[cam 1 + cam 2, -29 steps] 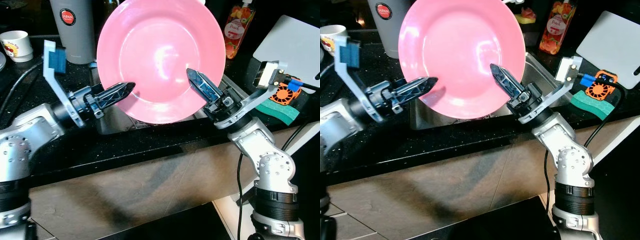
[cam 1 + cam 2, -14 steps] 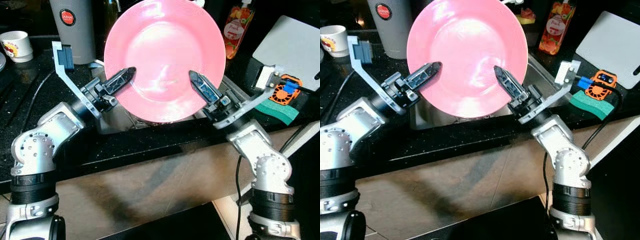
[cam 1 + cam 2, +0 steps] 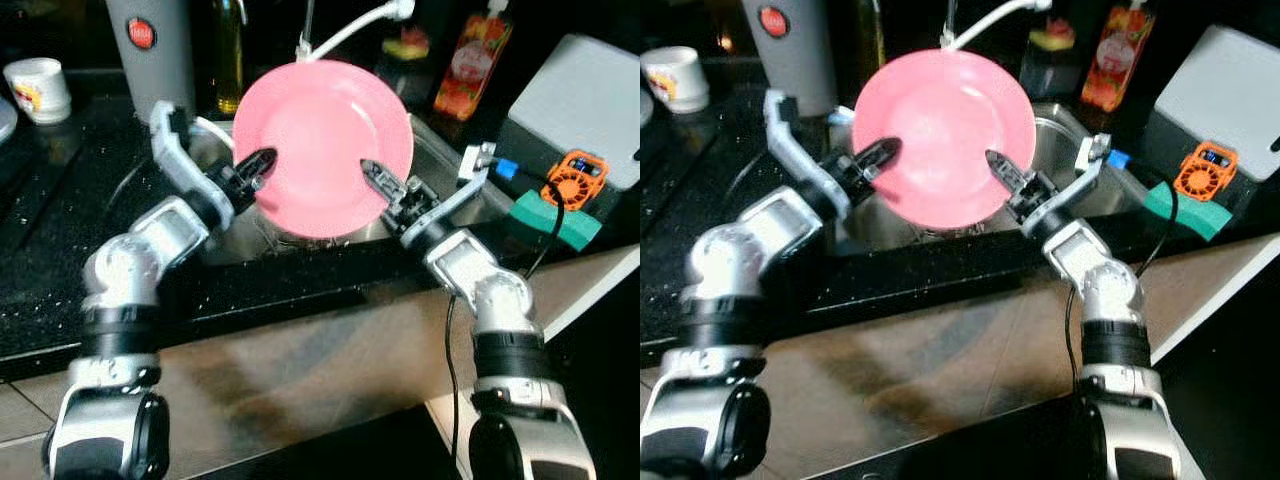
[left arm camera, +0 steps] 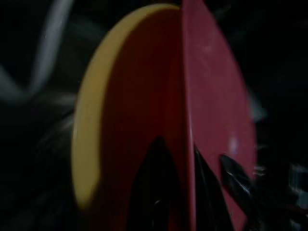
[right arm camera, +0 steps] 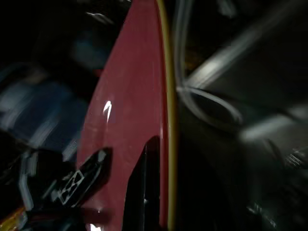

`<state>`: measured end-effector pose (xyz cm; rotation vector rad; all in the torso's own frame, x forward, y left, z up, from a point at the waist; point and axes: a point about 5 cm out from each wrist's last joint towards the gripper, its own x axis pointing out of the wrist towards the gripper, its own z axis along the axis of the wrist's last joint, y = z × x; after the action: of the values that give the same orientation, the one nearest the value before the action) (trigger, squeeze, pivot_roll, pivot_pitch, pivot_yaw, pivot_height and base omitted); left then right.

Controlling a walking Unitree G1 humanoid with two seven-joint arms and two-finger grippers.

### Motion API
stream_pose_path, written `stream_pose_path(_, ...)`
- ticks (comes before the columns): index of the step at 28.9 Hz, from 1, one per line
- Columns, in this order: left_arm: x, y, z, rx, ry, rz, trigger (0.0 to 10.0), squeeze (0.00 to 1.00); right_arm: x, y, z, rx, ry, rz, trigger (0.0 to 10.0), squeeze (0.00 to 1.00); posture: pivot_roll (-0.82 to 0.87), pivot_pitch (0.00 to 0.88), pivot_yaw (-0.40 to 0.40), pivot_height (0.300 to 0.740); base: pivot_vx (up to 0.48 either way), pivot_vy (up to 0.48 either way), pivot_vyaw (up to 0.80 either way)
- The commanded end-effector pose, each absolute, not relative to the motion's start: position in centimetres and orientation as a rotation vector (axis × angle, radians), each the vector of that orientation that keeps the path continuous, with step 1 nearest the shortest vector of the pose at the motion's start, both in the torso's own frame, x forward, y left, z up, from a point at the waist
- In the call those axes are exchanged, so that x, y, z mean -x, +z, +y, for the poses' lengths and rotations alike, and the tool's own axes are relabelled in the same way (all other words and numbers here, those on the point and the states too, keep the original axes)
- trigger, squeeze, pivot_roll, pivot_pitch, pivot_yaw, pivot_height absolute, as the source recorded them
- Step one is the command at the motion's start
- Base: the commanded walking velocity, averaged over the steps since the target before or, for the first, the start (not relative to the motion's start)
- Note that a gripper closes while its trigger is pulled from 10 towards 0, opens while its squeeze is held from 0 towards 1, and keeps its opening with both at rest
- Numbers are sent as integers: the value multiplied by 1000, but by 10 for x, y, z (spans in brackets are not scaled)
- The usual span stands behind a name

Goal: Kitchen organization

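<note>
- The plate is pink, with a yellow plate behind it in the wrist views.
- The fingers are black.
- The arms are silver.
- The desk is black with tiny white specks.
- The sponge is green.
- The small fan is orange and black.
- The cup is white.
- The board is pale grey.

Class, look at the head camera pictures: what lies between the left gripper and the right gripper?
In the left eye view, the pink plate spans the gap between the left gripper and the right gripper, each clamped on one edge, held upright above the sink.
</note>
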<state>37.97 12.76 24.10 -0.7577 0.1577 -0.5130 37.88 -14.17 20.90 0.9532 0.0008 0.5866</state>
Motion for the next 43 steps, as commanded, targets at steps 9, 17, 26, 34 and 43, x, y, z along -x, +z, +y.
stream_pose_path(9, -397, 226, 123, 705, -373, 260, 0, 0, -394, 227, -148, -936, 567, -107, 10000, 1000, 142, 72, -61, 740, 0, 0, 0)
stream_pose_path(17, -403, 240, 131, 745, -367, 176, 0, 0, -379, 269, -171, -1056, 784, -436, 10000, 0, 138, 70, -61, 740, 0, 0, 0)
stream_pose_path(26, -407, 280, 179, 785, -190, -125, 0, 0, -380, 279, -186, -863, 694, -467, 10000, 0, 121, 62, -58, 740, 0, 0, 0)
stream_pose_path(34, -394, 305, 211, 763, -146, -291, 0, 0, -395, 260, -195, -838, 458, -360, 10000, 0, 132, 60, -63, 740, 0, 0, 0)
stream_pose_path(43, -388, 292, 211, 709, -121, -276, 0, 0, -409, 243, -196, -724, 243, -249, 6667, 0, 164, 57, -81, 740, 0, 0, 0)
